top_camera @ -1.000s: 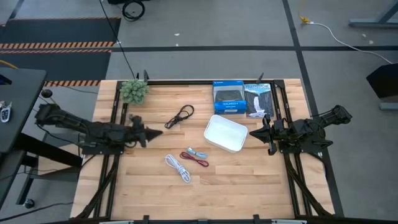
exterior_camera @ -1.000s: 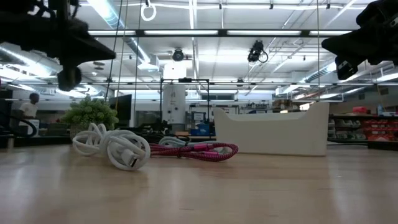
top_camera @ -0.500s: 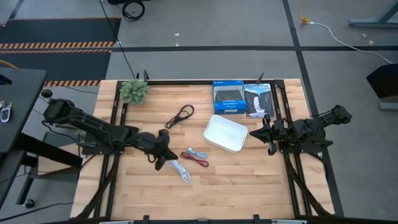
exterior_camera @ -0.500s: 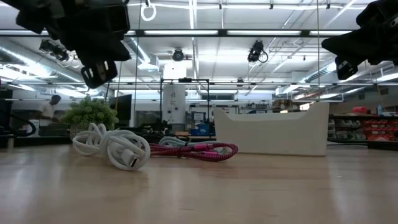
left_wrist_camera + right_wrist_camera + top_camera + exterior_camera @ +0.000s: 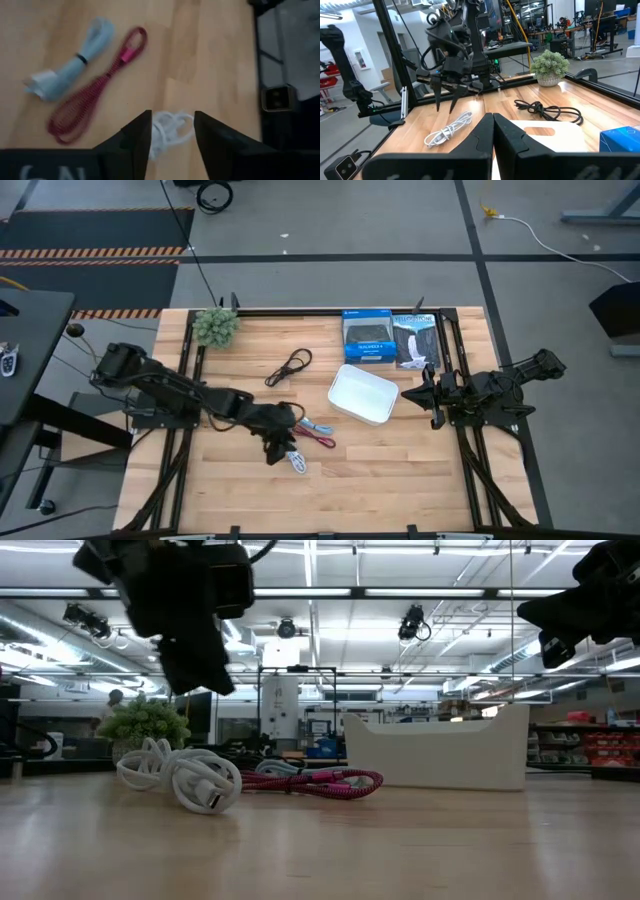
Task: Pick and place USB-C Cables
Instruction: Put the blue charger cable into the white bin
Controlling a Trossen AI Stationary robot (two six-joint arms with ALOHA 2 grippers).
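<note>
While the right gripper (image 5: 424,392) is waiting beside the white tray (image 5: 363,394) with its fingers pressed together, the left gripper (image 5: 277,448) is hanging just above the white cable (image 5: 296,461), fingers spread apart and gripping nothing. That cable is lying on the wood near the table's middle. Just beside it, the dark red cable (image 5: 314,436) and grey-blue cable (image 5: 319,426) are lying close together. Farther back, the black cable (image 5: 289,366) is lying near a small potted plant (image 5: 215,326).

Left tool (image 5: 283,448) now out from the table's left side, fingers apart, above the white cable (image 5: 296,461).
</note>
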